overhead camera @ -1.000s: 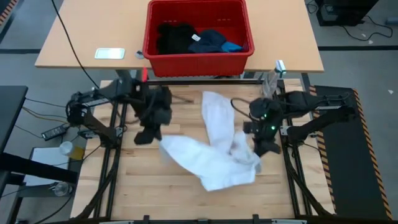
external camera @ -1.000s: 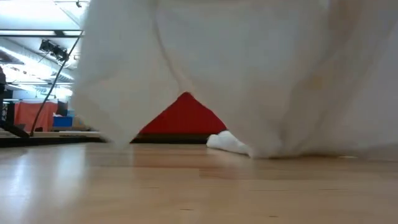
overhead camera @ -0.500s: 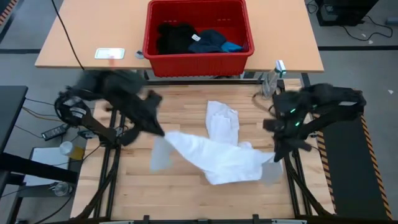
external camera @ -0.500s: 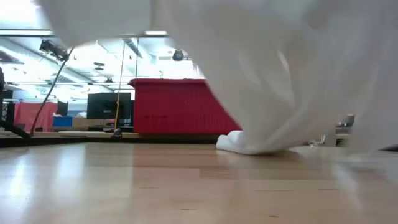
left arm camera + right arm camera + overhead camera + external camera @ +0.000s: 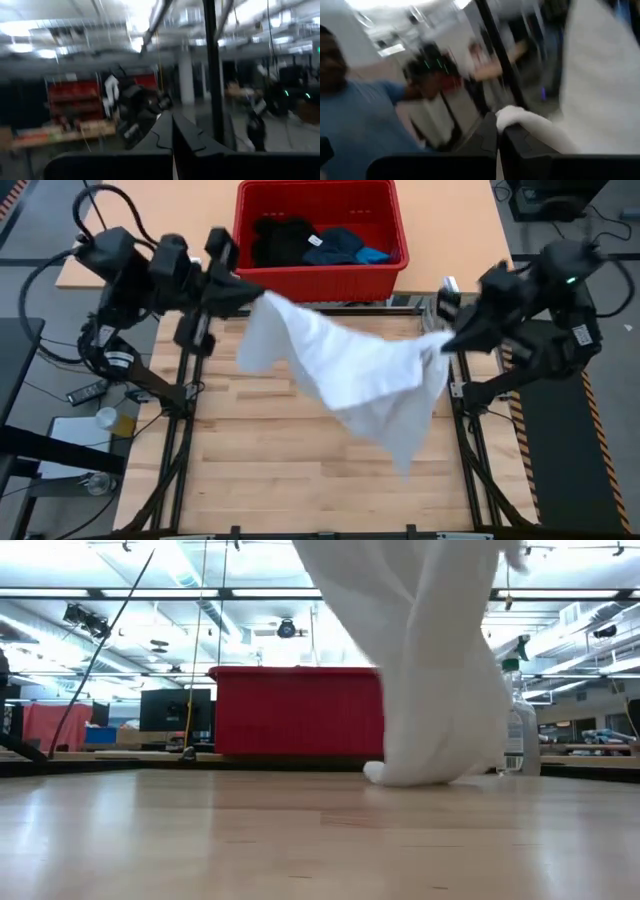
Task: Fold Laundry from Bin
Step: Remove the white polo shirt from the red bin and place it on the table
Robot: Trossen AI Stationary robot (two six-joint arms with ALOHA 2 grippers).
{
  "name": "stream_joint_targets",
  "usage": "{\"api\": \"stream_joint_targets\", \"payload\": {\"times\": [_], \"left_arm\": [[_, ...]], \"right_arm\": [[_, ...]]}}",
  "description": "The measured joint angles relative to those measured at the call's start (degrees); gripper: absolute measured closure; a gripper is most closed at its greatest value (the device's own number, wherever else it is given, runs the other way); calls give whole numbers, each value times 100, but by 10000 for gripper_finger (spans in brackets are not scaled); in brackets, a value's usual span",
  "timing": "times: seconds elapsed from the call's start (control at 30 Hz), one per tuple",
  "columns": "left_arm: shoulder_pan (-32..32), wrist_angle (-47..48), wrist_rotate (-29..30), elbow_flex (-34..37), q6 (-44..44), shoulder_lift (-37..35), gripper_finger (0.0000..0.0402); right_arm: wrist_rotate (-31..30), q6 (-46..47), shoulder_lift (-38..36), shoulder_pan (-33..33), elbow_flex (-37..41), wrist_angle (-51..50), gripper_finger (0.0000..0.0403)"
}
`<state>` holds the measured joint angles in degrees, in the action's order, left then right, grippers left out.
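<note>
From above, the white garment (image 5: 350, 370) hangs stretched between the two arms over the wooden bench (image 5: 250, 470). The left claw (image 5: 255, 298) is clamped on one corner and the right claw (image 5: 445, 340) on the opposite one, both raised and pulled wide apart, probably to open the cloth flat before it is laid down for folding. Its long axis runs across the bench from left to right, and a loose tail droops toward the near edge. Behind it, the red bin (image 5: 318, 275) sits on the far table with the black garment (image 5: 280, 238), the navy garment (image 5: 335, 245) and a small blue piece (image 5: 375, 253) inside.

At bench height, the white garment (image 5: 440, 670) drops from above as a tall column, its lowest fold touching the bench or nearly so. The bin (image 5: 295, 710) stands behind it, and a spray bottle (image 5: 520, 725) is beside it.

The left wrist view shows dark fingers (image 5: 187, 142) pressed together.

The right wrist view shows white cloth (image 5: 520, 120) bunched at the closed fingers (image 5: 517, 145), with a person (image 5: 355, 120) beyond.
</note>
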<state>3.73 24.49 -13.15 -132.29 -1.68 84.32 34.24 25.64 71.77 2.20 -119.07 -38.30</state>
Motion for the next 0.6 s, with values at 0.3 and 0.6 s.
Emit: {"api": "stream_joint_targets", "payload": {"times": [0.3, 0.6], "left_arm": [[618, -1793, -309, -17, 1513, 104, 401], [-284, -356, -2670, -7, 2616, 113, 401]], "right_arm": [[-52, 1271, 25, 690, -17, 2132, 394], [1591, 3401, 216, -295, -10, 1788, 394]]}}
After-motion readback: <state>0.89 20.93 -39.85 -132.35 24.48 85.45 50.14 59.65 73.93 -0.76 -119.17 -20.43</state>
